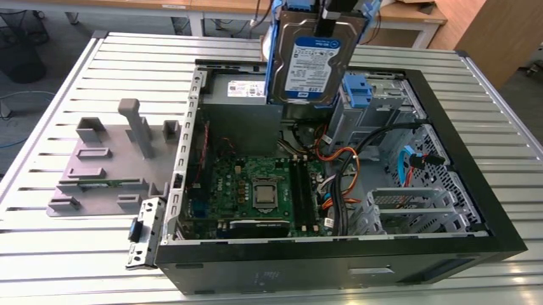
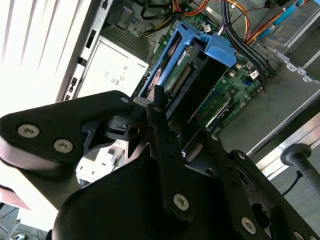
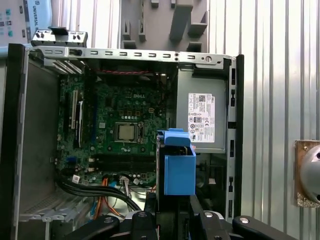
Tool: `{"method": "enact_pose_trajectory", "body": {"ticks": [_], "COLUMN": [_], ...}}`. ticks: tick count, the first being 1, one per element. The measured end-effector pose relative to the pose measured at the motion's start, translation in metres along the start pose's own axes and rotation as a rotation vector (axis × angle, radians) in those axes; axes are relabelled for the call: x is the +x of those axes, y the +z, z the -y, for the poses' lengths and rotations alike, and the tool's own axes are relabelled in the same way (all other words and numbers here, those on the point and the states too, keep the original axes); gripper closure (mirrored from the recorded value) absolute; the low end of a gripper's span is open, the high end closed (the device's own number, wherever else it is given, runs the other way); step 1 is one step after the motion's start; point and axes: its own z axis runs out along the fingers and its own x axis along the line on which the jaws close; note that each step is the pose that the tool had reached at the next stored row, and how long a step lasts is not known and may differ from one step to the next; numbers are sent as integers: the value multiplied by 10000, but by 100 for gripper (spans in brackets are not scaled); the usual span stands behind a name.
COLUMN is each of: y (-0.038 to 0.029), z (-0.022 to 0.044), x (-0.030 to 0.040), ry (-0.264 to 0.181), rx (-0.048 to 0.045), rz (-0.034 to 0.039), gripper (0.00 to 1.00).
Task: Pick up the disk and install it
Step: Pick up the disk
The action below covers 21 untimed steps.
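The disk (image 1: 312,58), a silver hard drive with a white-and-blue label in a blue bracket, hangs upright above the back of the open computer case (image 1: 475,190). My gripper (image 1: 327,19) is shut on its upper end. In the second wrist view the disk (image 2: 187,80) runs edge-on away from my gripper (image 2: 180,114), with a black finger on each flat side and the bracket's blue end tab (image 2: 220,49) at the far end. In the first wrist view the blue bracket (image 3: 179,170) points down toward the case, beside the power supply.
Inside the case lie the green motherboard (image 1: 254,187), a grey power supply with a white sticker (image 1: 241,89), a metal drive bay with a blue latch (image 1: 358,90) and orange and black cables (image 1: 352,165). A grey fixture plate (image 1: 106,165) sits on the slatted table (image 1: 51,248) at the exterior view's left.
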Motion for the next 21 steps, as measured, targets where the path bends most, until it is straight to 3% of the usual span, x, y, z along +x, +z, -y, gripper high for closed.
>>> {"method": "enact_pose_trajectory", "body": {"ticks": [21], "y": [-15], "z": [-7], "x": [411], "ry": [1], "rx": [0], "rz": [-2], "gripper": [65]}}
